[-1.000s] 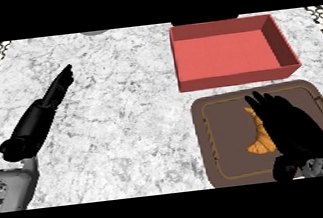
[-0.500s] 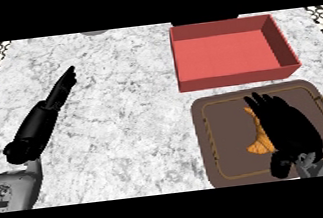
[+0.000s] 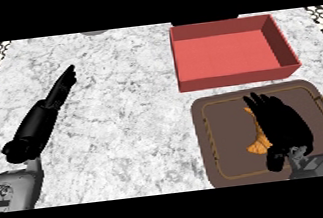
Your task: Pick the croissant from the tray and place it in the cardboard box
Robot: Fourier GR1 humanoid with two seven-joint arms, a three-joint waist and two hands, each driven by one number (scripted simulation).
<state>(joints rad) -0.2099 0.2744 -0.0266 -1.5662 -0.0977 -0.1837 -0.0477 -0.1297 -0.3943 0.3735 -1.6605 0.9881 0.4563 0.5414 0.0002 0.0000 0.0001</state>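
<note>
**Head view: right hand over the croissant on the tray**

Right hand [image 3: 279, 123] lies across the brown tray [image 3: 224, 169], fingers stretched out straight on top of the orange croissant [image 3: 258, 138], which peeks out along their left side. Tray sits at the counter's [image 3: 137, 129] near right edge, the red box [image 3: 231, 52] just beyond it. Left hand [image 3: 53, 97] rests flat, fingers straight, towards the left edge.

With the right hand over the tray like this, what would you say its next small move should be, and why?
Probably curl the right hand round the croissant. The hand lies over it on the brown tray, fingers spread and fairly straight, the croissant showing only along the hand's left edge, so nothing is gripped yet. The red box stands just beyond the tray, ready for the lift.
</note>
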